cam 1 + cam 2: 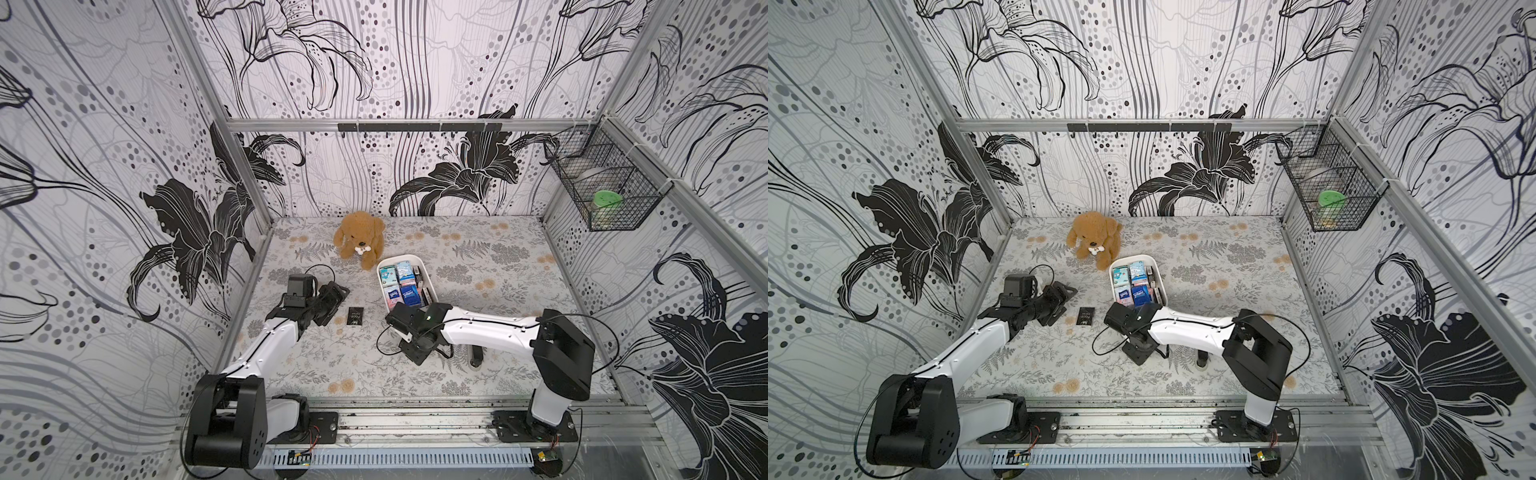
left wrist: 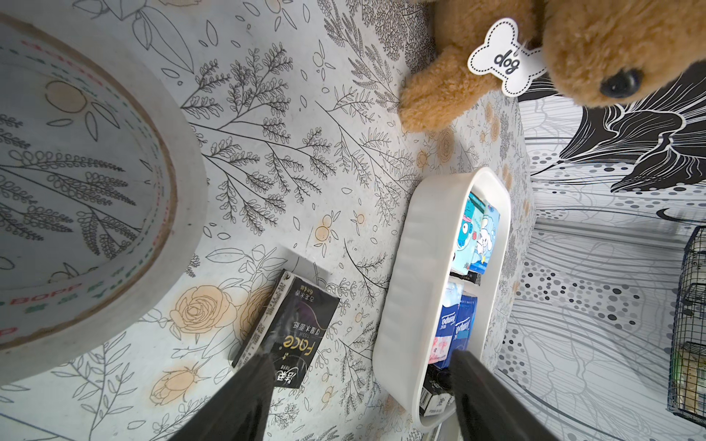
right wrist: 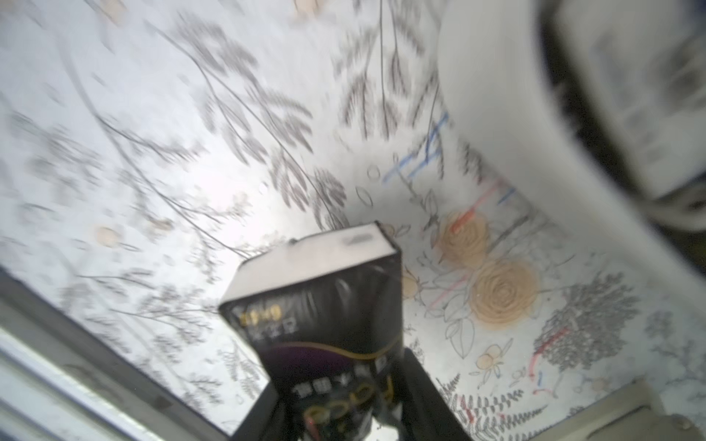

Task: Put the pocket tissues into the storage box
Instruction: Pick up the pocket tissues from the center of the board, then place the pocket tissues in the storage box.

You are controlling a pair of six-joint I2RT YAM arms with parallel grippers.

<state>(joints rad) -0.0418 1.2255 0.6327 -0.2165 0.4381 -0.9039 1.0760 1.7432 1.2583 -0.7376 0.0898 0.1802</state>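
Floral tablecloth point(image 1: 498, 266), storage box point(image 2: 416, 259) nearly full of pocket tissues point(image 1: 401, 282). Right gripper point(image 3: 344, 397) pinches held black pkt point(image 3: 317, 301) near box; left gripper point(image 2: 361, 355) fingers spread, empty, beside loose black pkt point(image 2: 286, 336) on cloth. Step: carry to box; nxt prob needs free slot, then release

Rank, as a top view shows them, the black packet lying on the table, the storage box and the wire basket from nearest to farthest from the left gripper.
Measured from the left gripper, whose jaws are open:
1. black packet: lying just to its right, nearest.
2. storage box: farther right, past the packet.
3. wire basket: hanging on the right wall near the back corner, plainly farthest.
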